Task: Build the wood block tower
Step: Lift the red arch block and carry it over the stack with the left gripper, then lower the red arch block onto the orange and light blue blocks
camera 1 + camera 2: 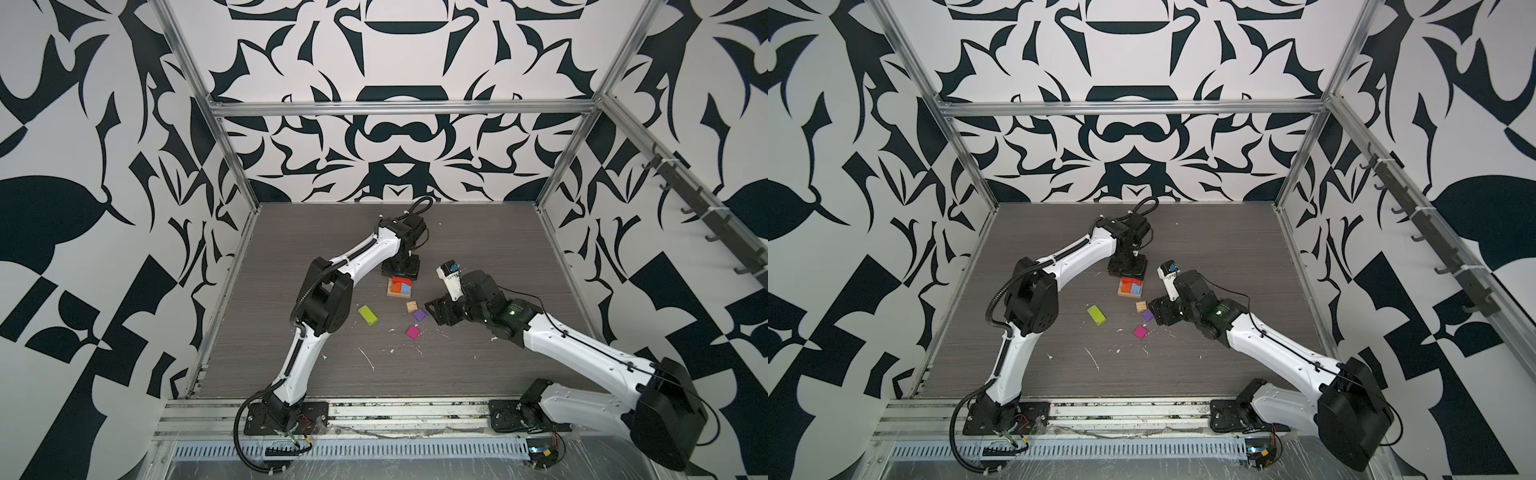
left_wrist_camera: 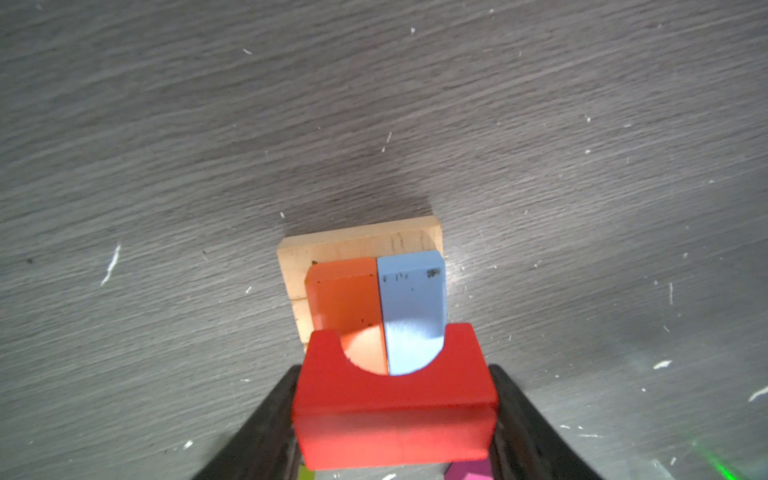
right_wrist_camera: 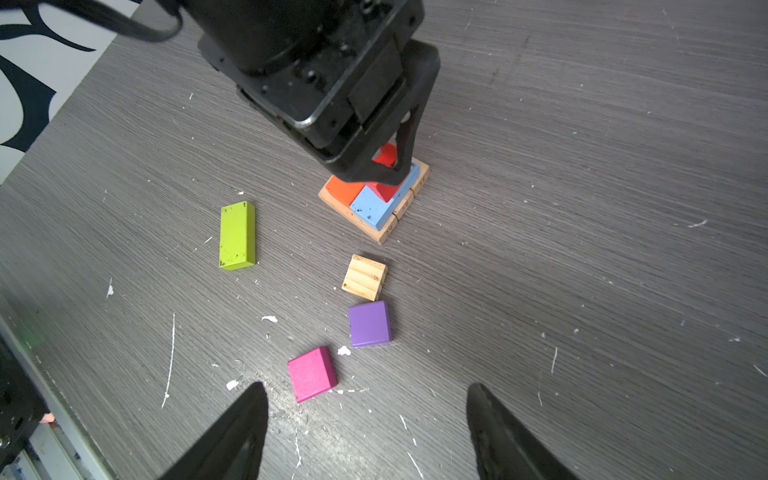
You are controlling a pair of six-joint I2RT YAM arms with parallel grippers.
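Tower (image 1: 400, 289): low stack mid-table on the grey wood-grain table (image 3: 582, 208); a flat natural-wood base (image 2: 357, 241) carries an orange oblong block (image 2: 345, 295) and a pale blue oblong block (image 2: 411, 291) side by side.
Left gripper (image 2: 395, 370): jaws half closed, clamping a red wooden block with a half-round notch (image 2: 395, 411) over one end of the tower; whether it touches that layer cannot be told.
Right gripper (image 3: 365, 386): jaws spread wide, empty, raised near the purple cube (image 3: 311, 374).
Loose blocks: lime-green oblong (image 3: 237, 235), ridged tan cube (image 3: 365, 277), purple cube (image 3: 370, 324), all apart from the tower.
Risk, overhang: released off-centre, the red block may tip off the edge.
Risk, nudge: descending fingers could push the orange and blue oblongs apart.
Risk, scatter: the right gripper could knock the nearby cubes.
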